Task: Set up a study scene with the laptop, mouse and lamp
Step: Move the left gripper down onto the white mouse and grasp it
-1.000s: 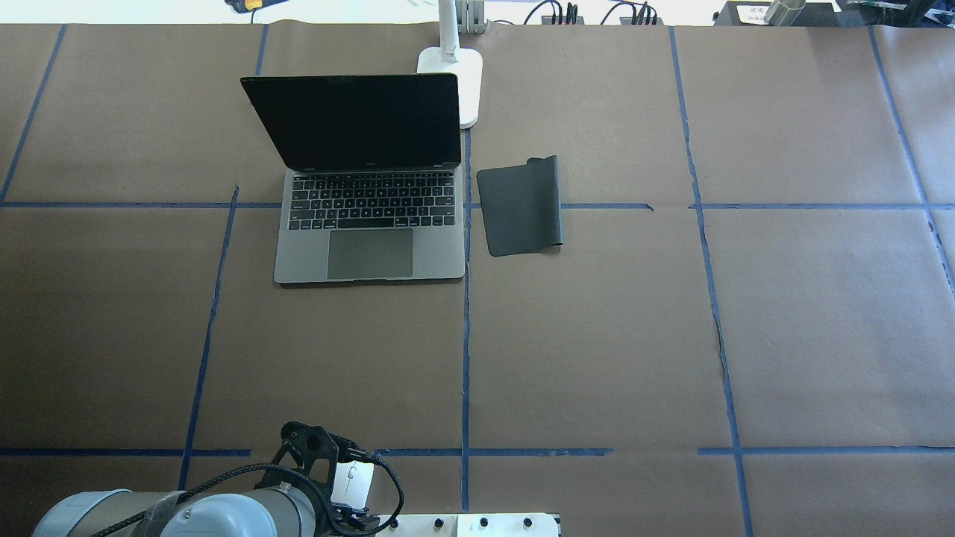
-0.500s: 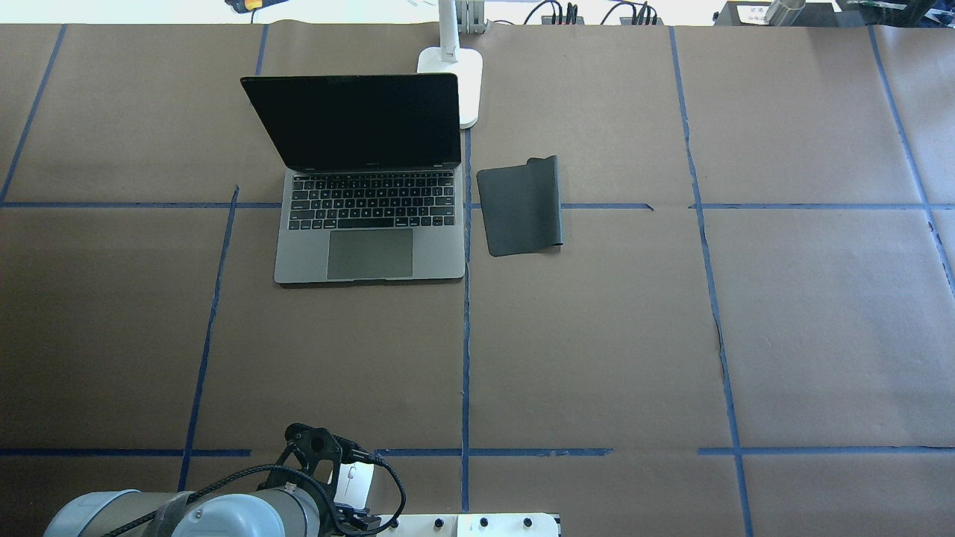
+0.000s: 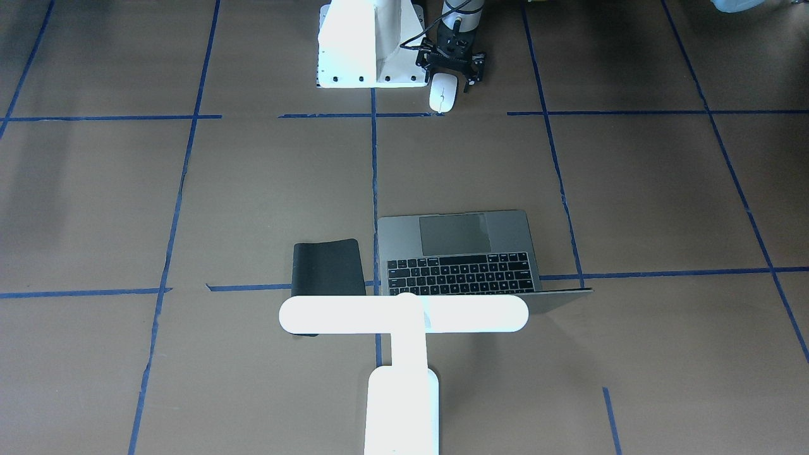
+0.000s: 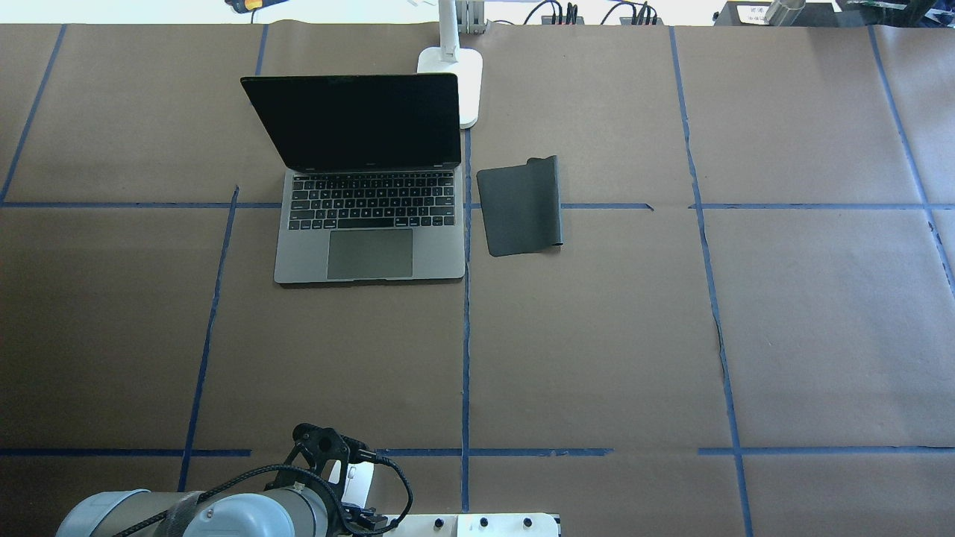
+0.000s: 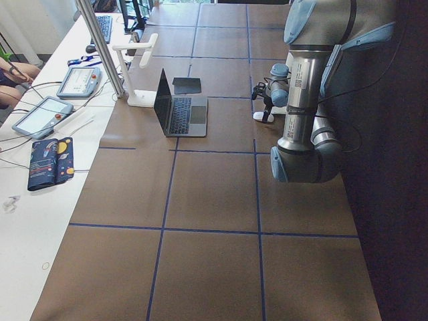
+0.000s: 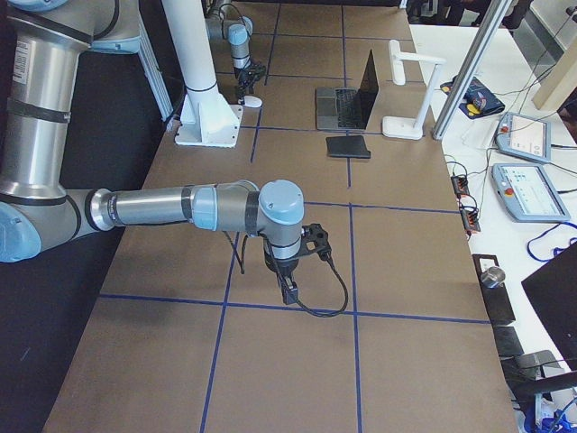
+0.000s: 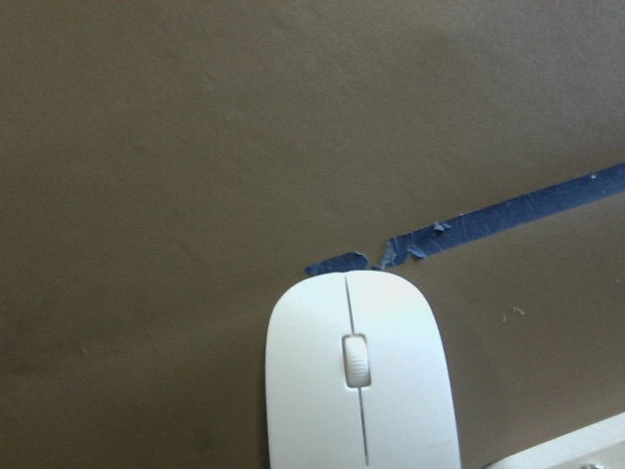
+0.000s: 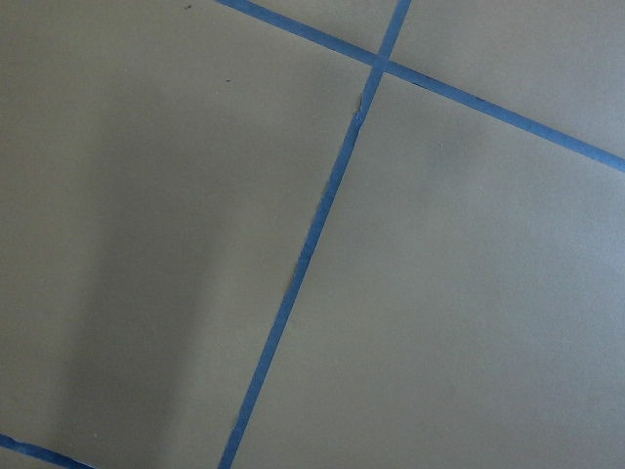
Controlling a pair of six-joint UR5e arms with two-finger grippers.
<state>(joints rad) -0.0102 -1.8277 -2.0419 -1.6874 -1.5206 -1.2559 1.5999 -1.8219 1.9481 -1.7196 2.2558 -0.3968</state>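
Observation:
The white mouse lies on the brown paper beside the white pedestal, on a blue tape line. It fills the bottom of the left wrist view. My left gripper hangs over the mouse's rear end, and its jaws look apart on either side. The grey laptop stands open at the far middle. The white lamp stands behind it, with its bar head above the screen edge. My right gripper shows only in the exterior right view, high over bare paper, and I cannot tell its state.
A black mouse pad lies just right of the laptop, with one edge curled up. The white bolted pedestal stands right next to the mouse. Blue tape lines divide the brown paper into squares.
My left arm and gripper have shifted slightly to the right in the overhead view and cover more of the mouse. The mouse, laptop, lamp and pad have not moved.

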